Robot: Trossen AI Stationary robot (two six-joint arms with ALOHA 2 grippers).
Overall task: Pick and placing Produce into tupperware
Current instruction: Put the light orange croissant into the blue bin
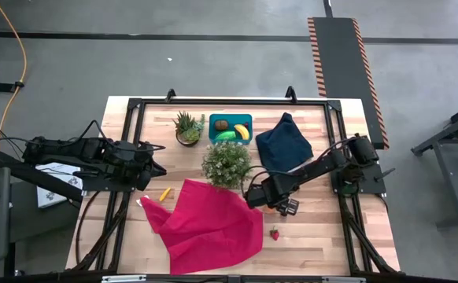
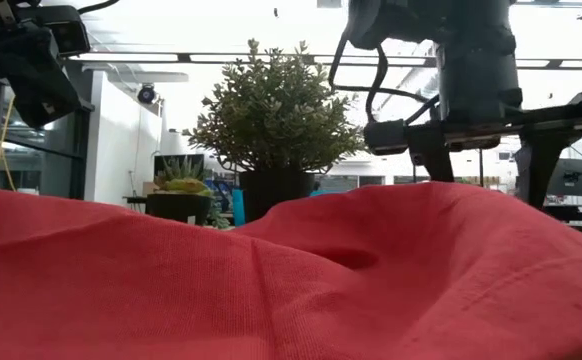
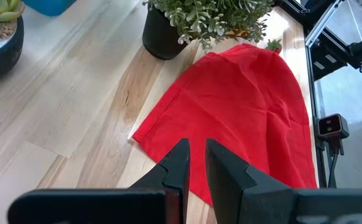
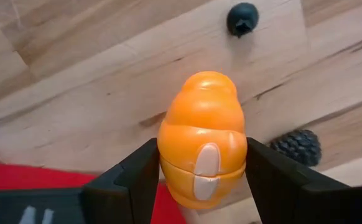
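Observation:
My right gripper [image 4: 201,150] points down over the table right of the red cloth, shut on an orange toy piece [image 4: 201,140]. In the high view this gripper [image 1: 279,207] is near the cloth's right edge. The teal tupperware [image 1: 230,127] stands at the back, with a yellow banana [image 1: 242,131], a brown oval [image 1: 222,123] and a green piece [image 1: 225,135] inside. A red strawberry [image 1: 275,233] lies on the wood in front of the gripper. Two dark bits [image 4: 242,18] [image 4: 298,146] lie near the orange piece. My left gripper [image 3: 196,163] waits at the table's left, shut and holding nothing. My right gripper pinches the orange piece by its two opposite sides [image 4: 163,152] between its two fingers, at the wider part. The fingers come from above, pointing down. The piece lies lengthwise between them, rounded end outward; whether its underside touches the wood is hidden.
A red cloth [image 1: 209,224] lies crumpled at the front middle and a navy cloth [image 1: 284,145] at the back right. A bushy potted plant [image 1: 227,163] stands between gripper and tupperware, a succulent [image 1: 188,128] left of the tub. A small yellow-orange piece [image 1: 164,194] lies by the cloth's left corner.

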